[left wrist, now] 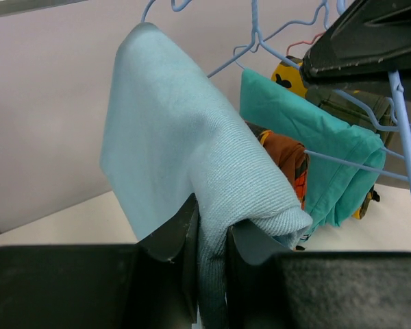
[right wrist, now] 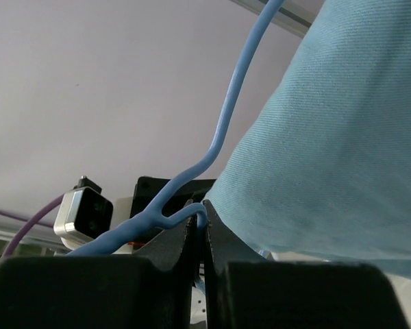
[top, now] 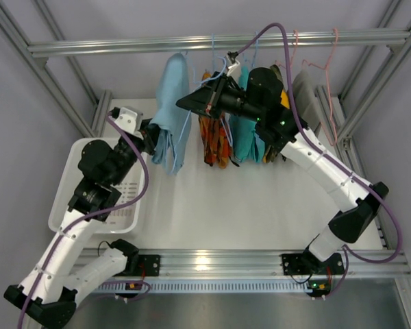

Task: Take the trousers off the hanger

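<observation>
- the trousers (top: 170, 113), plain sky-blue cloth, hang folded below the overhead rail (top: 212, 42) at the left end of the garment row, above the white table (top: 226, 205).
- the hanger (top: 187, 130), a thin light blue wire, is seen from above as a line down the right edge of the trousers. how the cloth sits on the frame cannot be told from this view.
- the left gripper (left wrist: 209, 229) is pressed onto a lower fold of the trousers. the left wrist view shows the cloth pinched between both black fingers, a contact the top view leaves too small to read.
- the right gripper (right wrist: 200, 219) is clamped on the hanger wire just below where the wire forks. only the right wrist view shows this, with the trousers lying just beside the fingers on the right.
- in the left wrist view the black body of the right gripper fills the upper right corner, and a blue wire runs down from under it.
- a darker teal garment (left wrist: 308, 137) and an orange-patterned garment (left wrist: 288, 157) hang just beyond the trousers. their folds over wire bars are plain from the left wrist and partly hidden by the right arm from above.
- pink hangers (top: 332, 68) at the right end of the rail and a white basket (top: 75, 178) under the left arm are shown by the top view, though part of a pink hanger also shows in the left wrist view.
</observation>
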### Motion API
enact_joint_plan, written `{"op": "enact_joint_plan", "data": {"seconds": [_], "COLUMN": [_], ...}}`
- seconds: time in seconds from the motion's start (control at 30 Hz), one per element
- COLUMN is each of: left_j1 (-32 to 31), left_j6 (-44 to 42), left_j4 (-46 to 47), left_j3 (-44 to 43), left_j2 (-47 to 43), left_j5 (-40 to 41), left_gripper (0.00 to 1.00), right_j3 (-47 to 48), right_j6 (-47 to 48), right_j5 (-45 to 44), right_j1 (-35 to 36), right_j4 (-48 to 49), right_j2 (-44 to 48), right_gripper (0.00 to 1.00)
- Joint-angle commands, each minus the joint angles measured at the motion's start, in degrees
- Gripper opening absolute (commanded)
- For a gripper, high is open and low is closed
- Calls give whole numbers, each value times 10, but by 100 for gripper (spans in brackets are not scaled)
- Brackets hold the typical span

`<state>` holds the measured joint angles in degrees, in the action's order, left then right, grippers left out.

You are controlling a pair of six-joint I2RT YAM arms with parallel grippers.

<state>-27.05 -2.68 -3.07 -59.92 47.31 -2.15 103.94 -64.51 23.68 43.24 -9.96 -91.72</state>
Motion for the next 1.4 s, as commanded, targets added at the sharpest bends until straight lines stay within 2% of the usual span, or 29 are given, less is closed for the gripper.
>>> {"op": "enact_joint_plan", "data": {"seconds": [0.0,0.47,0.73,1.07,1.13,1.37], "left_j1": [-1,-1,-1,0,0,0], "left_j6": [21,48,32,7,6,0], "left_j4": [122,67,2,-25,-26,-30], "left_j3": [-70,-159,-67,19,21,30], "left_j2": [-6,4,-39,-68,-66,-56], "left_j5": [-23,-57,-102,-82,-89,-159], "left_gripper": [0,0,0,0,4,28], "right_j3": [-24,-67,32,107,110,128], "right_j6": [54,81,80,88,89,85], "right_j5": [5,-4,-2,-9,-10,-11], "right_j1": [-6,-33,-43,-44,-44,-43], "right_j4": [42,26,30,17,13,10], "right_j2": [23,24,18,16,15,5], "right_gripper": [0,0,0,0,0,0]}}
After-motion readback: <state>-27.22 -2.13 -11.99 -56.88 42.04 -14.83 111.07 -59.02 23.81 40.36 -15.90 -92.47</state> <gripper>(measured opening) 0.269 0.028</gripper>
